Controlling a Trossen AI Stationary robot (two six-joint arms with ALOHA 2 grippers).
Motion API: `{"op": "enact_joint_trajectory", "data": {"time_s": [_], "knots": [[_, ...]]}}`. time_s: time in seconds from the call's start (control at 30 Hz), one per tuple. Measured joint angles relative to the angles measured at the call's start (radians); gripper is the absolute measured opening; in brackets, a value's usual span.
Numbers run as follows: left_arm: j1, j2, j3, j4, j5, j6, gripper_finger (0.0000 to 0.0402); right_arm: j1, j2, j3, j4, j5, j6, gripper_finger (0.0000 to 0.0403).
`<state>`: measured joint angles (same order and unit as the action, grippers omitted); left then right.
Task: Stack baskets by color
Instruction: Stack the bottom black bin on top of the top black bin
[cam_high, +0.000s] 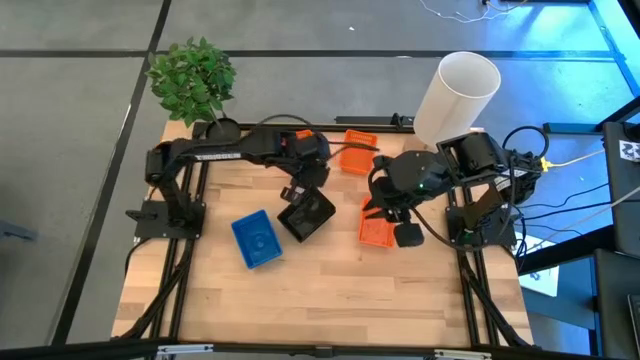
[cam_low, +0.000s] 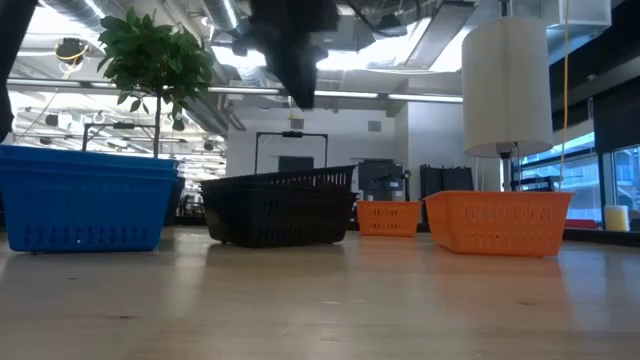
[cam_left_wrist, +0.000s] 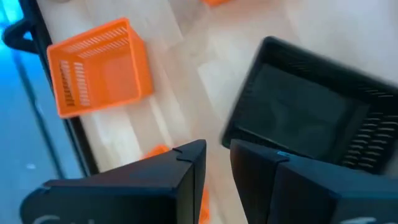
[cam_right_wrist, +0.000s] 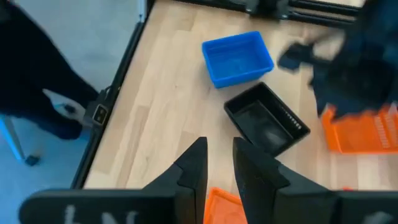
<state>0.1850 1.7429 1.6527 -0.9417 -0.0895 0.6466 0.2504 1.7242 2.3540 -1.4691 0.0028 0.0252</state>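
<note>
A blue basket stack (cam_high: 256, 239) stands on the table left of centre. Beside it is a black basket stack (cam_high: 308, 215), its top basket sitting a little askew (cam_low: 280, 182). My left gripper (cam_left_wrist: 217, 158) hangs open well above the black baskets (cam_left_wrist: 311, 112), with nothing between its fingers. One orange basket (cam_high: 357, 152) stands near the far edge. Another orange basket (cam_high: 376, 231) stands right of centre. My right gripper (cam_right_wrist: 219, 158) hovers high over it, open and empty.
A potted plant (cam_high: 195, 78) stands at the far left corner and a tall white cylinder (cam_high: 456, 93) at the far right. Cables (cam_high: 560, 200) hang off the table's right side. The nearest third of the wooden table (cam_high: 330, 300) holds nothing.
</note>
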Motion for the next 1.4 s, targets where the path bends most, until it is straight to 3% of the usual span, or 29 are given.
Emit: {"op": "enact_joint_trajectory", "data": {"time_s": [0.17, 0.37, 0.5, 0.6, 0.93, 1.17, 1.4], "knots": [[0.001, -0.11, 0.0, -0.085, 0.084, -0.127, 0.0066, 0.0, 0.01, -0.027, 0.005, 0.03, 0.049, 0.0076], [-0.025, -0.247, 0.0, -0.185, 0.09, -0.264, 0.0063, 0.0, 0.012, -0.142, 0.006, 0.112, 0.094, 0.0074], [-0.057, -0.343, 0.0, -0.214, 0.075, -0.354, 0.004, -0.013, 0.012, -0.243, 0.053, 0.147, 0.095, 0.0041], [-0.087, -0.408, 0.002, -0.207, 0.056, -0.393, 0.0012, -0.034, 0.012, -0.315, 0.137, 0.146, 0.081, 0.0007], [-0.182, -0.589, -0.001, -0.25, -0.056, -0.457, 0.0002, -0.164, 0.012, -0.612, 0.585, 0.145, 0.074, 0.0004], [-0.183, -0.637, 0.001, -0.254, -0.077, -0.462, 0.0001, -0.256, 0.011, -0.817, 0.836, 0.143, 0.024, 0.0001], [-0.182, -0.656, 0.0, -0.262, -0.106, -0.488, 0.0, -0.326, 0.011, -1.015, 0.969, 0.094, -0.055, 0.0001]]}}
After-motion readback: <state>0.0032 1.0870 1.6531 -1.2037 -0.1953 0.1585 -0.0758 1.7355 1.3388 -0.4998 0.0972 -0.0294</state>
